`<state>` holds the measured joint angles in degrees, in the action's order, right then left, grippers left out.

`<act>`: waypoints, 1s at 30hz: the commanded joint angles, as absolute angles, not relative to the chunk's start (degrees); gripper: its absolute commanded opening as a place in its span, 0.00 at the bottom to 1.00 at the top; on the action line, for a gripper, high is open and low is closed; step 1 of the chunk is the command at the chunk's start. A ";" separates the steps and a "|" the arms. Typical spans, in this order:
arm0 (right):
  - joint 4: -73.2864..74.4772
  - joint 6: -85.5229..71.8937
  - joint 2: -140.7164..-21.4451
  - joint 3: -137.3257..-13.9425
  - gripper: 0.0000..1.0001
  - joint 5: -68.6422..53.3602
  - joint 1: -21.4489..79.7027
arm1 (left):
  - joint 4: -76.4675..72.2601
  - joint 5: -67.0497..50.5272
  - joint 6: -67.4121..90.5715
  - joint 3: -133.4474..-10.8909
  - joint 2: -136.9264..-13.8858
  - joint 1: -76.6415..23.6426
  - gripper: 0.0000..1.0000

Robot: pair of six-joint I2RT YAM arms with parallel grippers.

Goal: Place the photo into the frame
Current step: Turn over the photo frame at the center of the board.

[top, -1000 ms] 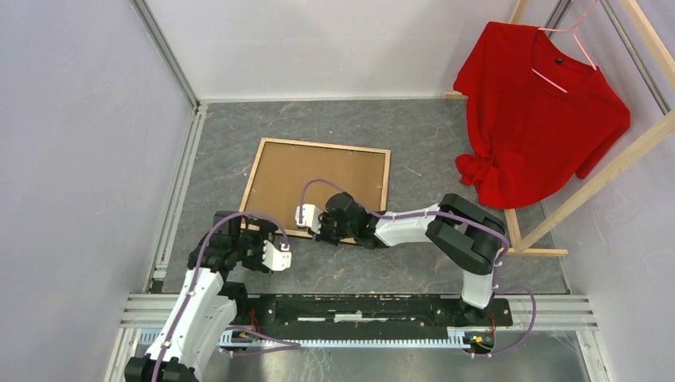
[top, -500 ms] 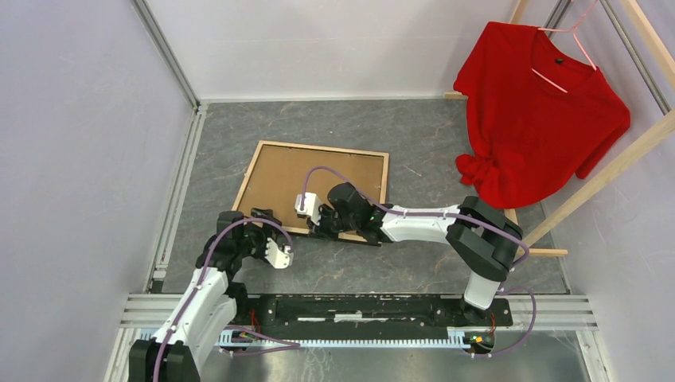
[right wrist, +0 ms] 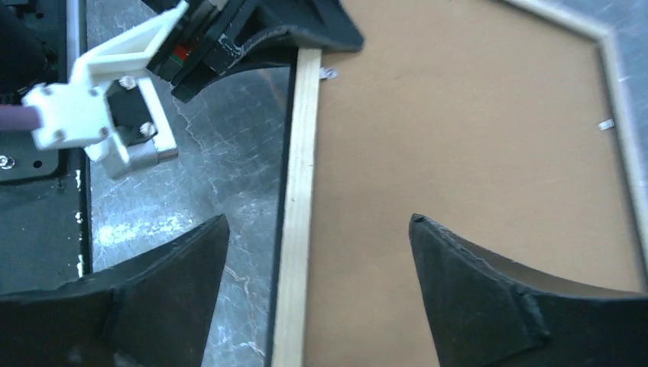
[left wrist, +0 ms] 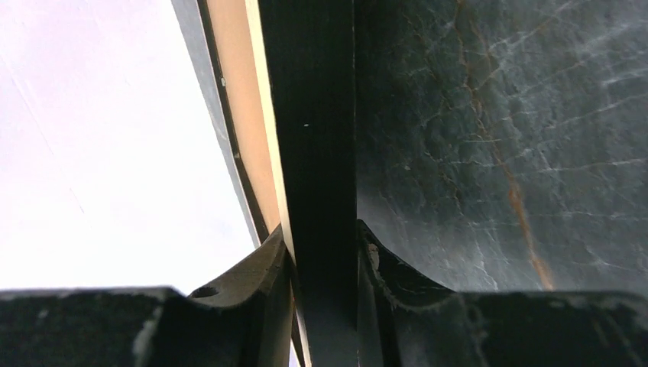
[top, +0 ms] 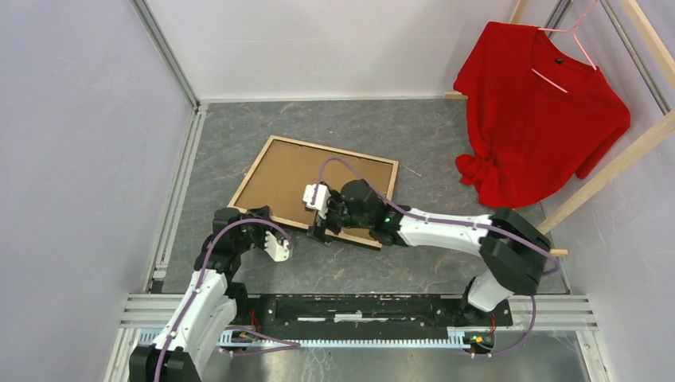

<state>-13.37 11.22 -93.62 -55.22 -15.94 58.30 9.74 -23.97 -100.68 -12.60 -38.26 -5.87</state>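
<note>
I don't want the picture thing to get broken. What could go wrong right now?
The left end effector pinches only one thin rail of the frame, near a corner, so the frame might twist or slip out. The right end effector hangs open over that rail and the brown backing board; pushing down there could lever the frame against the left grip.

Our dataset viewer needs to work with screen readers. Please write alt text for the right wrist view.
The open right tool hovers over the pale wood back of the frame, its fingers straddling one rail, with the brown backing board set inside. At the rail's end the left tool grips the frame; grey marbled table shows alongside.
</note>
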 commanded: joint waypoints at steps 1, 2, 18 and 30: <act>-21.50 14.87 -85.35 -47.89 0.98 -8.96 59.40 | 11.87 -26.30 -102.35 -15.03 -35.77 -6.06 0.27; -22.18 16.33 -83.72 -46.24 0.98 -6.54 59.86 | 12.33 -26.64 -102.23 -15.41 -35.35 -6.06 0.27; -12.83 27.79 -73.53 -44.41 0.98 4.15 65.75 | 29.50 -29.42 -89.97 -34.36 -40.17 -6.33 0.35; -11.84 39.23 -79.57 -46.21 0.97 24.84 71.02 | 31.60 -30.15 -87.12 -37.04 -39.72 -6.34 0.37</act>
